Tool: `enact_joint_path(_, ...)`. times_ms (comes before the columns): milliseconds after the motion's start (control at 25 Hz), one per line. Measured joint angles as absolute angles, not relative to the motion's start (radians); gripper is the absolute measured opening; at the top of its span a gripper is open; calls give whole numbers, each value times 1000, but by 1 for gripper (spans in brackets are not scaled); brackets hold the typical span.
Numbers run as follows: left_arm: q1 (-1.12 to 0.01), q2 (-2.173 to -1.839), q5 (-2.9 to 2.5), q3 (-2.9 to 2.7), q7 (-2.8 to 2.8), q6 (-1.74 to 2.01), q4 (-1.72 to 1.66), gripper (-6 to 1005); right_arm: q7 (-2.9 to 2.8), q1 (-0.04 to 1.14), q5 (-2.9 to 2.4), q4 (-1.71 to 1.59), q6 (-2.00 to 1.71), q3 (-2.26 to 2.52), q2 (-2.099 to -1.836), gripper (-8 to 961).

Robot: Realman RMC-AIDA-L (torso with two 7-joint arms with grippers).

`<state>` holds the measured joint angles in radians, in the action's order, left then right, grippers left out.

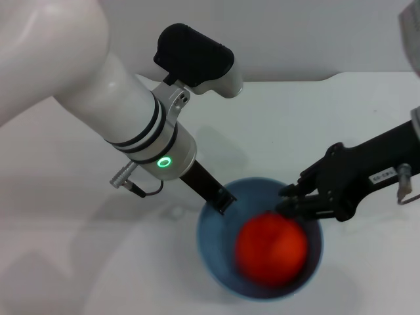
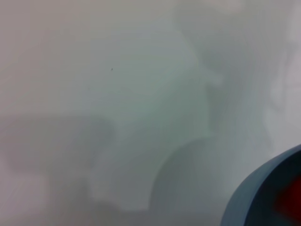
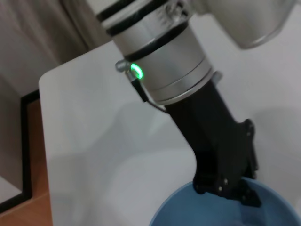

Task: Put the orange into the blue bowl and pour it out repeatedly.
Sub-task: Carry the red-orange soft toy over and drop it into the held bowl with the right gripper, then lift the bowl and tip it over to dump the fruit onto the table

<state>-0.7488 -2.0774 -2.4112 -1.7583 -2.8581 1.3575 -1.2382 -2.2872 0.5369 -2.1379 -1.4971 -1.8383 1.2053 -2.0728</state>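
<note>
Left arm comes in from the upper left of the head view, white forearm with a green ring light [image 1: 164, 161] lit on the wrist and a small grey connector with a black cable [image 1: 128, 182] hanging off beside it. Left gripper [image 1: 222, 199] sits at the far-left rim of the blue bowl [image 1: 216, 262], pinched shut on that rim; right wrist view confirms it, black fingers [image 3: 235, 188] straddling the bowl edge [image 3: 188, 202] with one finger inside and one outside. The bowl sits low in the centre of the white table [image 1: 79, 249], looks lifted or tilted a bit but I can't say for sure from the head view. The orange [image 1: 272, 248] is inside the bowl, toward its right half, blurred. Left wrist view is mostly out-of-focus table; only a slice of the bowl [image 2: 254, 197] with a patch of red from the orange [image 2: 288, 203] shows in one corner. Right gripper [image 1: 287, 199] reaches in from the right, over the bowl's right rim, just above and beside the orange; fingertips are nearly shut and not gripping the fruit, hanging well above that rim. Table's far edge [image 3: 42, 94] and a strip of wood floor [image 3: 33, 188] show in the right wrist view.
</note>
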Motion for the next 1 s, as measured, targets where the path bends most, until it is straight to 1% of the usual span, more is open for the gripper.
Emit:
enact_joint_path(80,-750,-2076,-2410,-1754,-2858,1360,-1241,-1,-2287,543,-2141,-1492,-1833,1223,-2071,32)
enact_joint_path(320,-741,-2070,-2412,-1751,-2850,1348,-1257,-1,-2350,534,-2166,-1503,-1810,1134,-2071,204)
enact_joint_path(480,-698,-2062,-2446,-1737,-2844,1295,-1301,0,-2415,528,-2272,-1487,-1798,1059,-2068,389)
enact_joint_path(520,-643,-2060,-2494,-1730,-2835,1236,-1355,0,-2457,526,-2370,-1467,-1794,1026,-2068,435)
enact_joint_path(560,-643,-2060,-2494,-1730,-2835,1236,-1355,0,-2457,526,-2370,-1467,-1794,1026,-2068,443)
enact_joint_path(600,-613,-2060,-2513,-1730,-2822,1196,-1387,0,-2479,525,-2427,-1451,-1792,1013,-2068,452)
enact_joint_path(840,-360,-2061,-2555,-1790,-2684,843,-1608,0,-2511,530,-2561,-1350,-1797,945,-2065,468)
enact_joint_path(1000,-230,-2060,-2681,-1907,-2573,599,-1675,0,-2511,519,-2567,-1331,-1792,925,-2065,474)
